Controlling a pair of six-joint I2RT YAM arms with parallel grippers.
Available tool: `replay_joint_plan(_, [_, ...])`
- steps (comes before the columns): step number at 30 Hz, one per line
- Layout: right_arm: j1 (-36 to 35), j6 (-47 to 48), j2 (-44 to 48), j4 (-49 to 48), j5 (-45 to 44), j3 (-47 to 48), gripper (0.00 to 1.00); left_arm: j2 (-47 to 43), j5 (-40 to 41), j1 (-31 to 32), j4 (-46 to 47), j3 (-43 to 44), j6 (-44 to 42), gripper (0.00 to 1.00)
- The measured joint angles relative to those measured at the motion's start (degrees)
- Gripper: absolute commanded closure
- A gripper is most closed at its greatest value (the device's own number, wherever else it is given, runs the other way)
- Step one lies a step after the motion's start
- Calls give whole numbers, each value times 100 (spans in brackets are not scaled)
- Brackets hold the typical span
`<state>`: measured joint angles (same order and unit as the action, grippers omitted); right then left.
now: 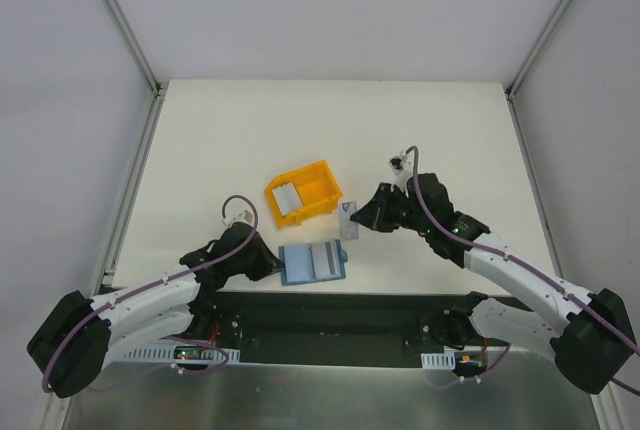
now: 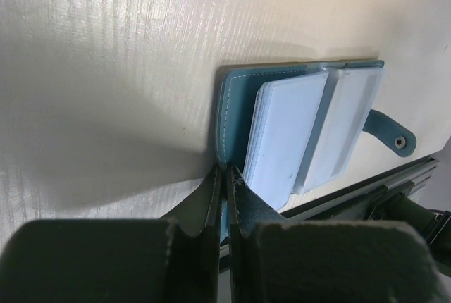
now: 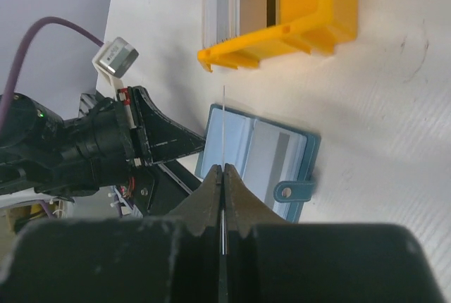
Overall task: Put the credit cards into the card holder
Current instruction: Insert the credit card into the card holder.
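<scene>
The teal-blue card holder (image 1: 313,263) lies open near the table's front edge, pale blue pockets up (image 2: 303,127). A pale card with a grey stripe (image 3: 278,158) lies on one half, beside the snap tab (image 3: 292,191). My left gripper (image 1: 278,266) is shut on the card holder's left edge (image 2: 225,176). My right gripper (image 1: 360,220) hangs to the upper right of the holder, shut on a thin credit card (image 1: 348,222). In the right wrist view that card shows edge-on (image 3: 223,123) above the holder (image 3: 239,141).
A yellow plastic bin (image 1: 318,188) stands just behind the holder with more pale cards (image 1: 285,197) upright inside it (image 3: 232,0). The black rail at the table's front edge (image 1: 330,308) runs right below the holder.
</scene>
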<state>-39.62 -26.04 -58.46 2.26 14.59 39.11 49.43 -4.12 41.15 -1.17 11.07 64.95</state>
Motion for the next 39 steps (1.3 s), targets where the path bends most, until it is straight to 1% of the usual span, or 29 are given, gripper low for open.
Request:
replay_joint_plan(5, [-96, -525, 44, -619, 92, -776, 100, 0, -13, 0, 52, -33, 22, 100])
replay_joint_plan(10, [-299, -887, -157, -1147, 118, -1178, 100, -2, -17, 0, 98, -55, 44, 100])
replay_joint_plan(22, [-1067, -1403, -1700, -2361, 76, -1250, 100, 7, -20, 0, 131, -63, 74, 100])
replay_joint_plan(31, [-1134, -1670, -2765, -3257, 146, -1252, 99, -52, -20, 0, 208, -146, 197, 100])
replay_joint_plan(39, [-1167, -1836, -3237, -3860, 275, -1257, 100, -85, -17, 0, 208, -160, 210, 100])
